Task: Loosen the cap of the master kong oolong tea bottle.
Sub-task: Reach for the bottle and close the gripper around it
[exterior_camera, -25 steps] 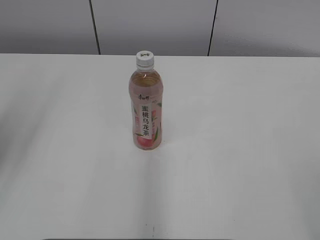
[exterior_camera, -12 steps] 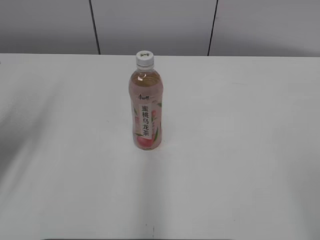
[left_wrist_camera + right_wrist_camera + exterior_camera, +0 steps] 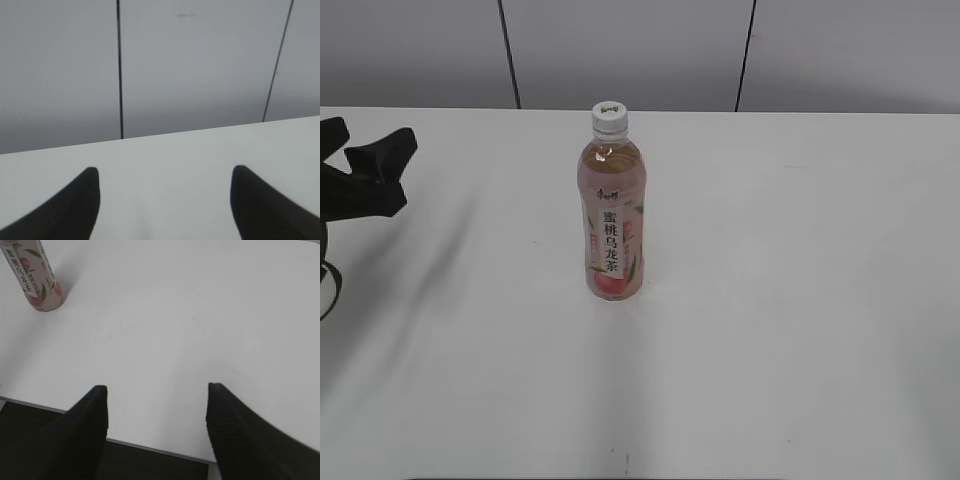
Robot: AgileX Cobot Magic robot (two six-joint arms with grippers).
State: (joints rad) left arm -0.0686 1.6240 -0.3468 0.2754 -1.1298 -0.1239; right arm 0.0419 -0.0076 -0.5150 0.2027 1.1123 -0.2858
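The master kong oolong tea bottle (image 3: pixel 613 225) stands upright in the middle of the white table, amber tea inside, pink peach label with black characters. Its small white cap (image 3: pixel 609 117) is on top. The bottle's lower part also shows in the right wrist view (image 3: pixel 35 277) at the top left. My left gripper (image 3: pixel 365 160) is open and empty at the far left edge, well left of the bottle; in the left wrist view its jaws (image 3: pixel 165 172) face the back wall. My right gripper (image 3: pixel 156 387) is open and empty over the table's front edge, out of the exterior view.
The white table (image 3: pixel 800 300) spreads around the bottle. A grey panelled wall (image 3: pixel 630 50) with dark seams stands behind the far edge. The table's front edge (image 3: pixel 150 449) lies under my right gripper.
My left gripper has come into the exterior view at the far left edge. The bottle has not moved.
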